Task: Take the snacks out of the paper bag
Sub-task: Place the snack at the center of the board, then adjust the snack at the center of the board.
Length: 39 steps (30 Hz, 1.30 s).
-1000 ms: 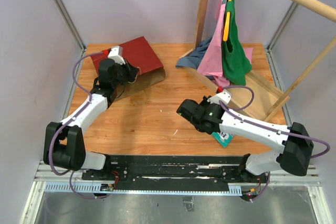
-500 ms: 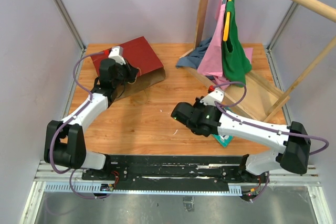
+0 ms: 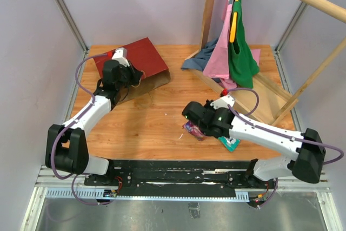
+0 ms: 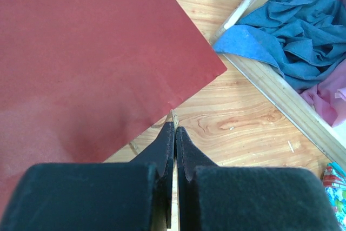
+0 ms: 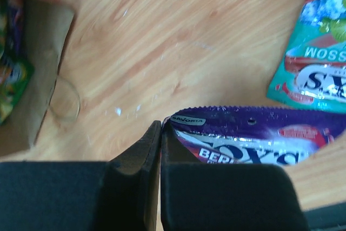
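Dark red paper bag [image 3: 141,58] lies at the far left of the table [image 3: 157,106], likely steadied by the left gripper [image 4: 174,128] clamped shut on its twine handle [image 4: 173,114], while the right gripper [image 5: 161,133], closed on a purple packet [image 5: 254,133], holds it low beside a teal packet [image 5: 313,52] already out

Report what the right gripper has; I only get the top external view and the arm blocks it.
Observer: The right gripper is shut on a corner of the purple packet.
Operator: Now the left one.
Observer: The left gripper is shut on the twine handle of the paper bag.
Operator: Check the bag's mouth.
Observer: A green packet shows there, blurred, against the brown inside.
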Each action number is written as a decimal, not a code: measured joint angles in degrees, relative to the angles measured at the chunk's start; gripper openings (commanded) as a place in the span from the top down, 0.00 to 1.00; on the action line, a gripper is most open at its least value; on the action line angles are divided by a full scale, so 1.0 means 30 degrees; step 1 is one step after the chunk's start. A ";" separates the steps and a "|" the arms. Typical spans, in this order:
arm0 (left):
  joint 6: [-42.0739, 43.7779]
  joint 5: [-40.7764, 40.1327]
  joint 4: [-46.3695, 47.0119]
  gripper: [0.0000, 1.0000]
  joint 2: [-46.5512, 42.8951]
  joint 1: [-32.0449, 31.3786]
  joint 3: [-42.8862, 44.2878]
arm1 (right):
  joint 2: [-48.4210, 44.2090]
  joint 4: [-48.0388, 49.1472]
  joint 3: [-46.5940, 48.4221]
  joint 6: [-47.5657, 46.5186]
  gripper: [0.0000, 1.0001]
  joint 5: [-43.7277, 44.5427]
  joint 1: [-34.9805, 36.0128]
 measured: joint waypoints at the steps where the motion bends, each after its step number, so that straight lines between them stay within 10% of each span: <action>1: -0.0007 0.0000 -0.0036 0.99 0.0000 0.0000 0.0073 | 0.0328 0.0430 -0.0073 0.0015 0.99 -0.0328 -0.0969; 21: 0.0007 -0.0015 -0.0087 0.99 0.0969 0.0000 0.0597 | 0.6739 0.5530 0.1690 -0.5173 0.98 -0.1872 -0.7388; 22: 0.0007 -0.0015 -0.0087 0.99 0.0969 0.0000 0.0597 | 0.7067 0.5632 0.1865 -0.5428 0.94 -0.1880 -0.7752; 25: 0.0029 -0.0036 -0.0124 0.99 0.0969 0.0000 0.0605 | 0.7919 0.5923 0.2266 -0.6251 0.24 -0.1880 -0.8174; 27: 0.0124 -0.0175 -0.0226 1.00 0.0969 0.0000 0.0641 | 0.8211 0.6018 0.2506 -0.7023 0.01 -0.1829 -0.8320; 35: 0.0386 -0.0474 -0.0488 0.99 0.1056 0.0000 0.0787 | 0.6360 0.8699 0.1770 -1.1264 0.16 -0.1814 -0.8094; 39: 0.0386 -0.0452 -0.0503 0.99 0.1086 0.0000 0.0801 | 0.3854 1.1963 0.0270 -1.4579 0.54 -0.2601 -0.6994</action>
